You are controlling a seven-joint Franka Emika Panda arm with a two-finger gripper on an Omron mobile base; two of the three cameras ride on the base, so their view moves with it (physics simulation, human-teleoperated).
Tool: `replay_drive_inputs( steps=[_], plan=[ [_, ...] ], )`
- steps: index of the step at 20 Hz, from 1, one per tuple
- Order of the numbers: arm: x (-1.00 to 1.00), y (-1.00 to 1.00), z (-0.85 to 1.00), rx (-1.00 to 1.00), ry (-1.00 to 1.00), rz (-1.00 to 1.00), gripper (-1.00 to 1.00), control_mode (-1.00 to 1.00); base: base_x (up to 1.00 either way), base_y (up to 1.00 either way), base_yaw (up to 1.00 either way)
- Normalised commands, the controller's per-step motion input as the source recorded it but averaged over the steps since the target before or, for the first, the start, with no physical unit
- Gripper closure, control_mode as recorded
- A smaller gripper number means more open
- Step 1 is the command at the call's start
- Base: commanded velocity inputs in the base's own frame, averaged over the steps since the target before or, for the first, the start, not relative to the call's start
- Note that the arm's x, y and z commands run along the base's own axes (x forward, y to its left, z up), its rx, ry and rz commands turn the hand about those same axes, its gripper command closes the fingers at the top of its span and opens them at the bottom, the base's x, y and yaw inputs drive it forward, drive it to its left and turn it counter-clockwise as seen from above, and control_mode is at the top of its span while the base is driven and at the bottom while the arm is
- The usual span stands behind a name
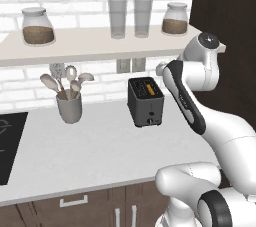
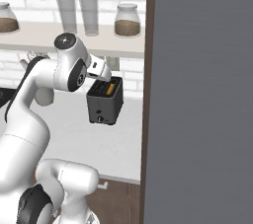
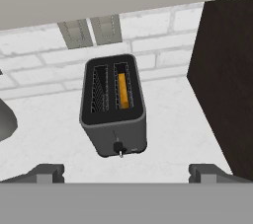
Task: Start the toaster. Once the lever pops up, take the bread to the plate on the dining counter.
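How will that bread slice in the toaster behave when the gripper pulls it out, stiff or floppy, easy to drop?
The bread looks thin and flat, standing upright in the right slot of the toaster, so it probably stays fairly stiff and light. Little of it shows above the slot, so a grip may be shallow and could slip. Squeezing hard might crush or crack it.

The bread (image 3: 124, 91) sits mostly sunk in the toaster's (image 3: 113, 119) right slot, only its top edge visible. A black cooktop (image 1: 7, 143) is cut off by the left base view's left edge. In the right base view, a jar (image 2: 6, 19) is cropped at the left edge.
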Motion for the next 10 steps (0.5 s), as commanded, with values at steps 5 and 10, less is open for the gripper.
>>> replay_drive_inputs(
  steps=[5, 10],
  plan=[
    [0.0, 0.0, 0.0, 0.0, 0.0, 0.0, -1.0, -1.0, 0.0, 0.0, 0.0],
    [0.0, 0.0, 0.0, 0.0, 0.0, 0.0, -1.0, -1.0, 0.0, 0.0, 0.0]
  ],
)
